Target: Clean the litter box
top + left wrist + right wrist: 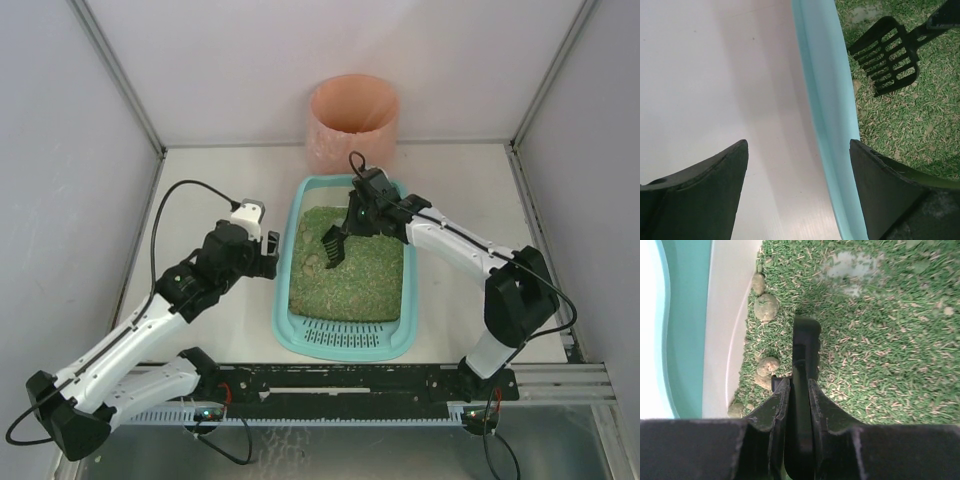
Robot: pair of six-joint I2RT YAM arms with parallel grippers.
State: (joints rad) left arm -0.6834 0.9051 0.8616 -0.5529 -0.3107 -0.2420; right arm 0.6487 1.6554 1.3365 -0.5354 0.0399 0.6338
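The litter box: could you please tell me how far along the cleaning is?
Early. Done: the right fingers are shut on the scoop. In hand: its head hangs over the litter. Still to do: clumps lie against the litter box wall; the left fingers stand open outside its rim.

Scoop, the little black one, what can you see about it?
The scoop is black, plastic-looking, with a slotted, toothed head and a narrow flat handle. The right tool is shut on the handle, holding the head pointing down over the green litter inside the box, near its left wall. Whether it touches the litter is unclear.
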